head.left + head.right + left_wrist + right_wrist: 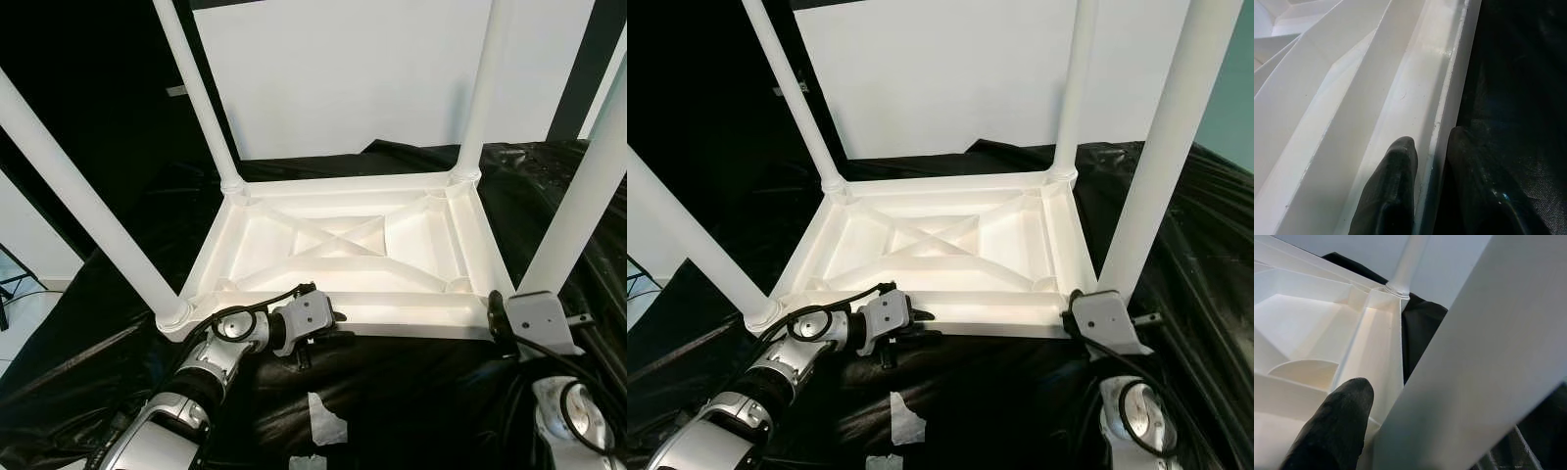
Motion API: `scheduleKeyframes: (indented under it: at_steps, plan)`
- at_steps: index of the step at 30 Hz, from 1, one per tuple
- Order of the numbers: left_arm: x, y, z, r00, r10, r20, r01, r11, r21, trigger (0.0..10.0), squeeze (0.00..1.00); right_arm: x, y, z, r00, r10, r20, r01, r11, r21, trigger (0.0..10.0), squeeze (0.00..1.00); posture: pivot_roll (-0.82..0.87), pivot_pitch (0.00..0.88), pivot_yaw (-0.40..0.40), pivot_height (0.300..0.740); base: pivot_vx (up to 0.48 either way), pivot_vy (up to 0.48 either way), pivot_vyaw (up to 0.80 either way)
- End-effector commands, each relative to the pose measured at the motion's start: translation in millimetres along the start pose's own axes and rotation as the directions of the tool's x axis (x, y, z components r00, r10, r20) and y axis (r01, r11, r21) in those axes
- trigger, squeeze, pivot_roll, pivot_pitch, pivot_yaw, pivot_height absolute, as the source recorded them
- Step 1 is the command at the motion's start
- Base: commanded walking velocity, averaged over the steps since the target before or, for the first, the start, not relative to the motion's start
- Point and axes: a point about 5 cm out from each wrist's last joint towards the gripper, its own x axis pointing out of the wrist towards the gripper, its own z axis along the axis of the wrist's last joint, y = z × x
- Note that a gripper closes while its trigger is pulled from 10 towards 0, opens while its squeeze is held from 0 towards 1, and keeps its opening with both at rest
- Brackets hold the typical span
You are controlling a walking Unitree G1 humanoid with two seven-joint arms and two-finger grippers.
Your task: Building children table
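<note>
Head views show the upturned white plastic children's table (343, 245), four legs fitted, on black sheeting (392, 392); the left wrist view shows the left gripper (1425, 161) clenched on its near rim, the right wrist view the right gripper (1376, 406) grasping the near-right white tubular leg (1474, 347), so righting it seems next.

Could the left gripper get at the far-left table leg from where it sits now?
Probably not without letting go: the left gripper straddles the tabletop's near rim, while the far-left leg stands across the upturned tabletop. Nothing blocks the way.
</note>
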Motion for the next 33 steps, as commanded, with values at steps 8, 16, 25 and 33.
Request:
scheduleKeyframes:
  at_steps: [8,16,25,33]
  plan:
    - [29.1,-12.5,-11,0.975,0.21,-0.078,-0.22,0.962,-0.162,10.0,0.0,-24.4,-5.5,-8,0.984,-0.127,-0.128,0.129,0.992,0.007,10.0,0.0,-0.16,0.0,0.079,0.74,0.0,0.0,0.0]
    - [41.0,-9.4,0,0.972,0.222,-0.074,-0.231,0.96,-0.158,10.0,0.0,-41.9,-1.5,-13,0.972,-0.048,-0.23,0.073,0.992,0.105,10.0,0.0,-0.21,0.0,0.099,0.74,0.0,0.0,0.0]
    - [48.7,-9.6,9,0.981,0.191,-0.042,-0.195,0.964,-0.181,10.0,0.0,-39.8,23.3,-13,0.947,0.225,-0.227,-0.174,0.959,0.224,0.0,0.0,-0.23,0.0,0.104,0.74,0.0,0.0,0.0]
    - [56.3,-18.1,19,0.991,0.135,0.019,-0.129,0.975,-0.181,9.9,0.0,-1.6,31.1,-32,0.906,0.349,-0.237,-0.289,0.923,0.254,0.0,0.0,-0.19,0.0,0.085,0.74,0.0,0.0,0.0]
